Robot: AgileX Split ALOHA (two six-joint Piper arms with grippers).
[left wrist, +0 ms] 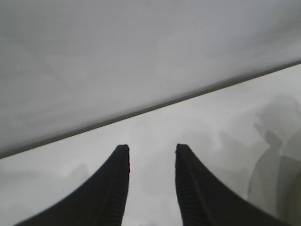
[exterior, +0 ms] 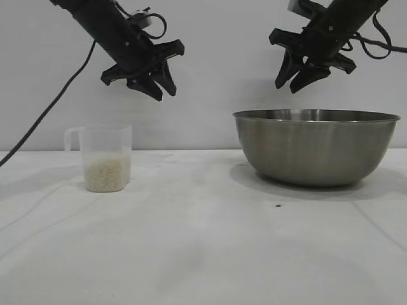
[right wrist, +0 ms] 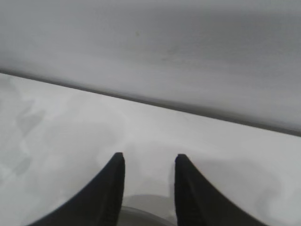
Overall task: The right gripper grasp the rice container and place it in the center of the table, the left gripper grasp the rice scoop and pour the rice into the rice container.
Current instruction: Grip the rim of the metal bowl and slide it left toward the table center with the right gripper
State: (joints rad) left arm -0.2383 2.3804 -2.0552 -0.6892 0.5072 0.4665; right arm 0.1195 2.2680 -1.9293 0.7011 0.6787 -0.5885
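The rice container (exterior: 316, 146), a large steel bowl, stands on the white table (exterior: 203, 254) at the right. The rice scoop (exterior: 105, 157), a clear plastic cup with a side handle, stands at the left with rice (exterior: 107, 174) filling its lower part. My right gripper (exterior: 296, 86) hangs open above the bowl's left rim, holding nothing. My left gripper (exterior: 163, 94) hangs open in the air, above and right of the cup, also empty. In the right wrist view the bowl's rim (right wrist: 146, 217) shows just below the open gripper (right wrist: 149, 157). The left wrist view shows the left gripper (left wrist: 150, 148) over bare table.
A plain grey wall (exterior: 210, 76) stands behind the table. A black cable (exterior: 51, 108) runs down from the left arm to the table's left edge. A small dark speck (exterior: 278, 205) lies in front of the bowl.
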